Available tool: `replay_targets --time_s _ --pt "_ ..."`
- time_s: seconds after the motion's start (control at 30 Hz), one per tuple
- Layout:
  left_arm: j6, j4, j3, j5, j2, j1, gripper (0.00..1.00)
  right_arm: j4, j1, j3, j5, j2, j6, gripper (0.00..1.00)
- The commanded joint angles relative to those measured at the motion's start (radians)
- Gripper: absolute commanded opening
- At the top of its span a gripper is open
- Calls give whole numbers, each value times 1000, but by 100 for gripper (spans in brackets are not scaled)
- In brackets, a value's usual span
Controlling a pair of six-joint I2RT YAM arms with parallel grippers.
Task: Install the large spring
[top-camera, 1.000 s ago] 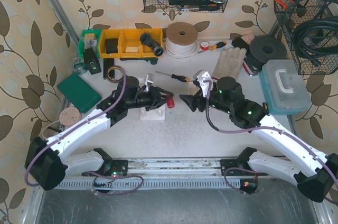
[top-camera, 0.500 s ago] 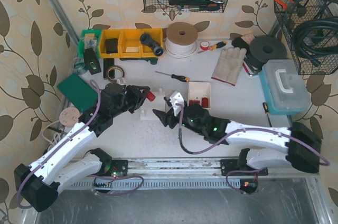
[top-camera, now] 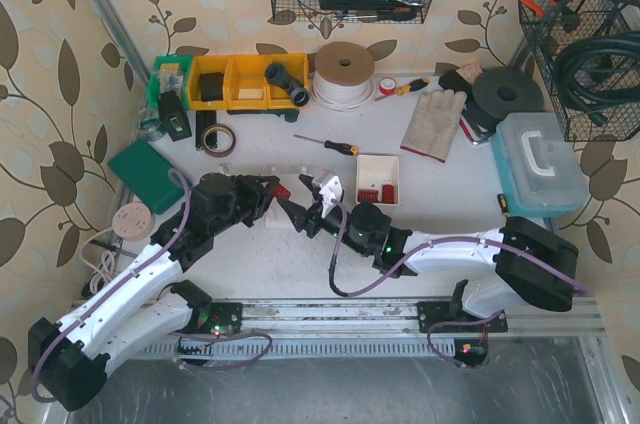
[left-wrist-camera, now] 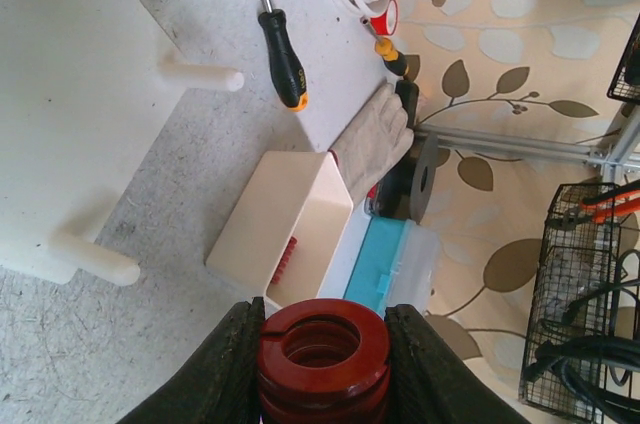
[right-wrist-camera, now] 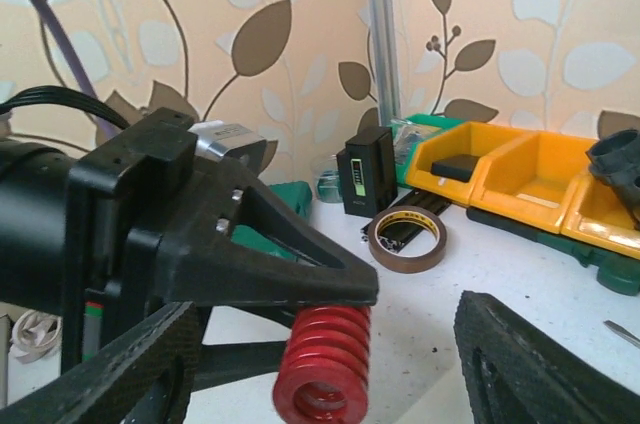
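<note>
The left claw (left-wrist-camera: 324, 356) clamped one red spring (left-wrist-camera: 322, 328); the right claw (right-wrist-camera: 330, 369) gaped empty beside it, above the bench (left-wrist-camera: 170, 194).

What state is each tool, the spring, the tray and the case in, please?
left tool, shut on the red spring
right tool, open, gripping nothing
red spring, held in the left tool
white tray, open, red parts inside
teal case, lid shut
</note>
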Motion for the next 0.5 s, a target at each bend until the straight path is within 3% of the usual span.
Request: replay_targets --time_s 0.0,0.47 --pt "-20 139 -1 0 -10 -1 0 45 6 14 -66 16 -5 69" --pt "-26 150 27 -21 -36 -29 0 32 1 10 10 36 -12 66"
